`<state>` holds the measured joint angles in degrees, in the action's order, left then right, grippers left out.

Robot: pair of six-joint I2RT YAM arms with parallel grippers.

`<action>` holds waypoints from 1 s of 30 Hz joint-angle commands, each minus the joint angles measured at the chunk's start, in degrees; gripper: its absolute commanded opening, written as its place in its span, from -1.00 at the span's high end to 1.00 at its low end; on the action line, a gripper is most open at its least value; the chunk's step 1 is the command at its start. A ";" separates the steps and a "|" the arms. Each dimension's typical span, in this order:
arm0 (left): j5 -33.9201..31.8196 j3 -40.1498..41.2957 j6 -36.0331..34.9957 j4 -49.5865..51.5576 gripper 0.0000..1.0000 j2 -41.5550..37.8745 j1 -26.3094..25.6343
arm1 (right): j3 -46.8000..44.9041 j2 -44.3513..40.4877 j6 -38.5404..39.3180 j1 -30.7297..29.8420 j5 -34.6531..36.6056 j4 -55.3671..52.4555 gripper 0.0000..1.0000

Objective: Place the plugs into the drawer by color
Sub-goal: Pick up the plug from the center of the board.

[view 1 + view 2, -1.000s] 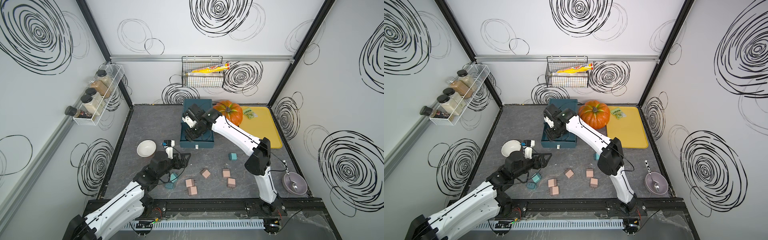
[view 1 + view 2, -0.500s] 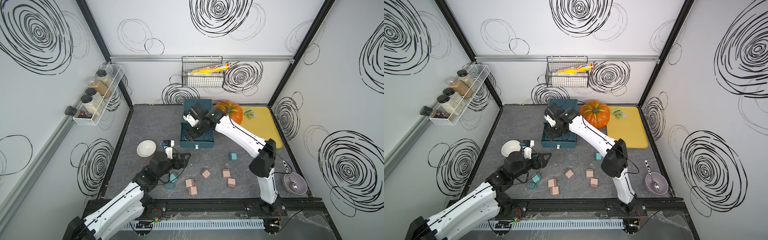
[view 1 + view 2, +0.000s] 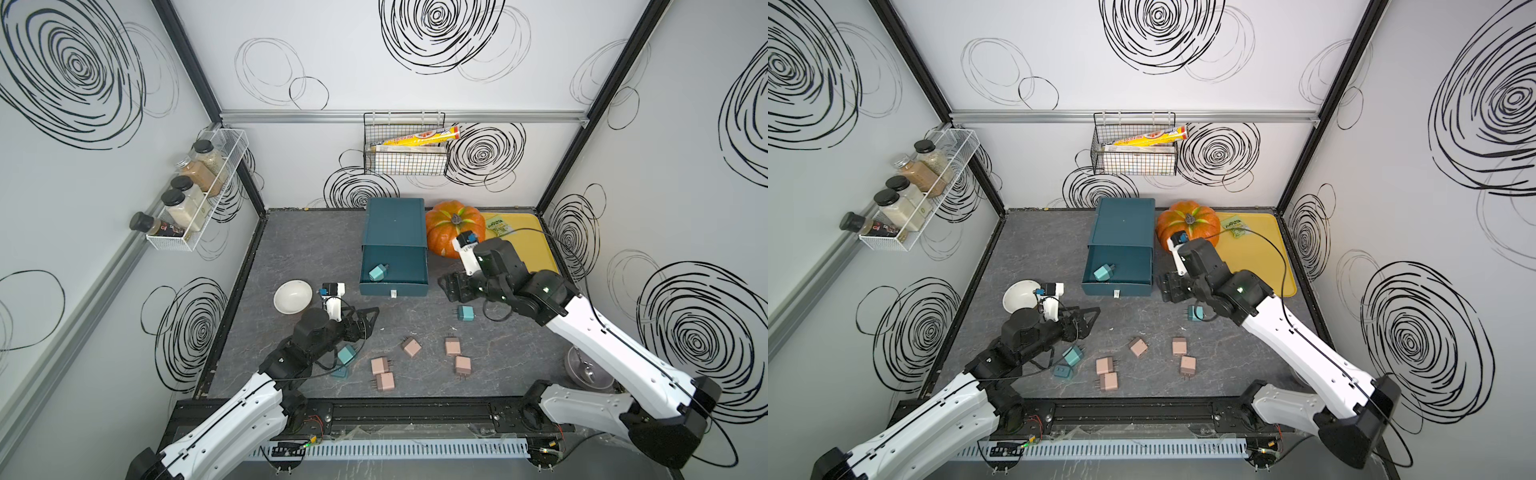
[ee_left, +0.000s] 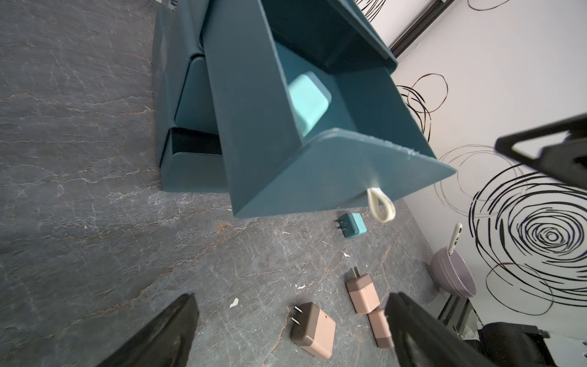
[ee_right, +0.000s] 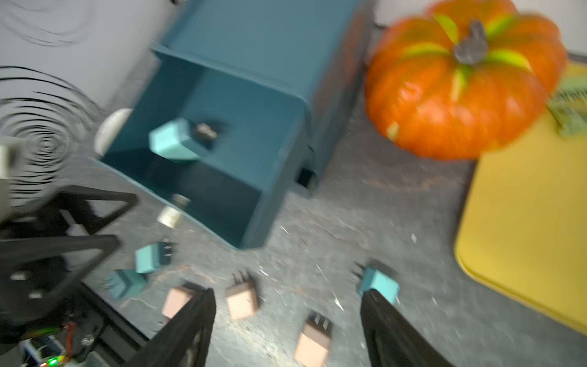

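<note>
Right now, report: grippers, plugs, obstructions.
Left gripper, right gripper open, empty. One teal cube plug inside open top drawer, dark teal chest; three teal plugs, five pink plugs on table. Nothing blocking drawer.

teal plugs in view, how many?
4 teal plugs. One lies in the open drawer; one on the table near the right gripper; two close together by the left arm. The lower drawers' insides are hidden.

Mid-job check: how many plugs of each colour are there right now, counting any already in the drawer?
Teal cube-shaped plug adapters: 4 (1 in the open drawer, 3 on the grey tabletop)
Pale pink cube-shaped plug adapters: 5 (all on the tabletop)
Total: 9
</note>
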<state>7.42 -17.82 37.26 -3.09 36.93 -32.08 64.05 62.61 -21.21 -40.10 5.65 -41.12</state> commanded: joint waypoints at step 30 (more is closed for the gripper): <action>2.71 1.83 -0.27 -2.68 -0.98 -0.17 0.43 | -25.73 20.68 -0.72 14.35 -3.13 29.20 -0.17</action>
<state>9.23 -16.38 37.28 -3.14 36.75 -32.08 38.68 83.20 -22.55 -25.93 3.62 -13.63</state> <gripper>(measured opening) 0.991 0.590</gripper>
